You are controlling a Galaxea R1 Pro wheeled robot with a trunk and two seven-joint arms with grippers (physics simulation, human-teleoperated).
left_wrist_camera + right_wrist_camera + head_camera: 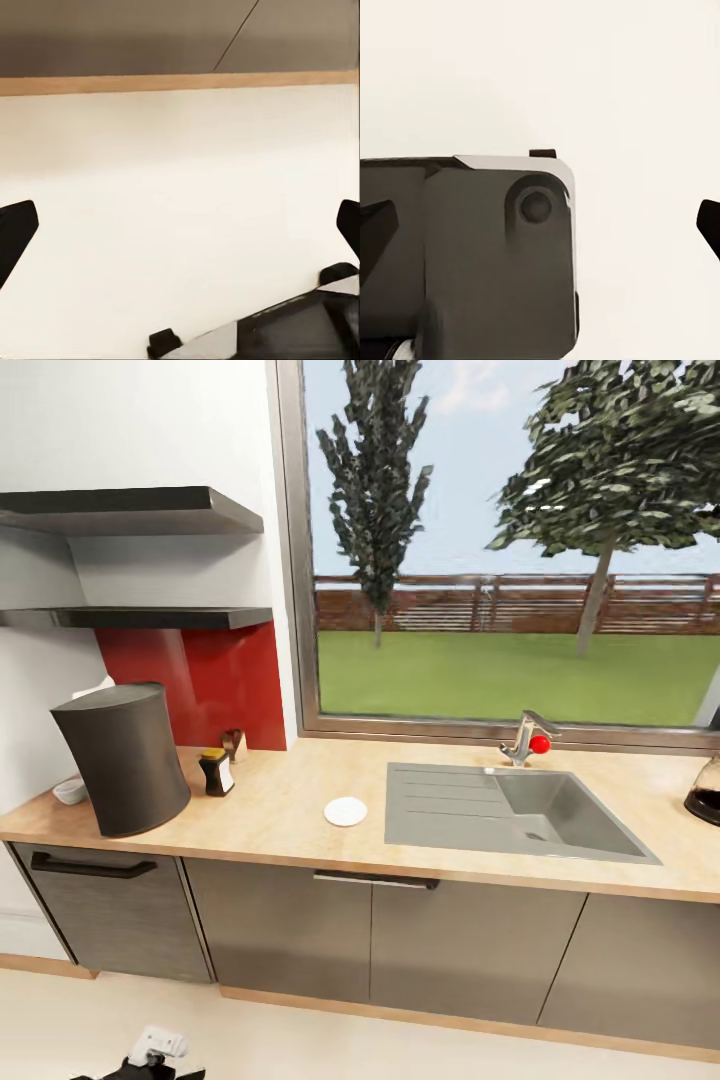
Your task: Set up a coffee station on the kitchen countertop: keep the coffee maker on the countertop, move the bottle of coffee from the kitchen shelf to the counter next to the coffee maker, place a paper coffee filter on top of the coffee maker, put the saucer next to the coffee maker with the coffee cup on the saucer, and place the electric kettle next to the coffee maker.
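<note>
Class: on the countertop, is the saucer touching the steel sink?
Apart. In the head view the saucer lies flat on the countertop, with a clear strip of bare wood between its rim and the sink.

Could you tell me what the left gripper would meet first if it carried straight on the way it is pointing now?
Probably the pale floor. In the left wrist view the left gripper is open, with bare floor between its fingertips; the wooden plinth and grey cabinet fronts lie farther off. Depth is hard to judge.
</note>
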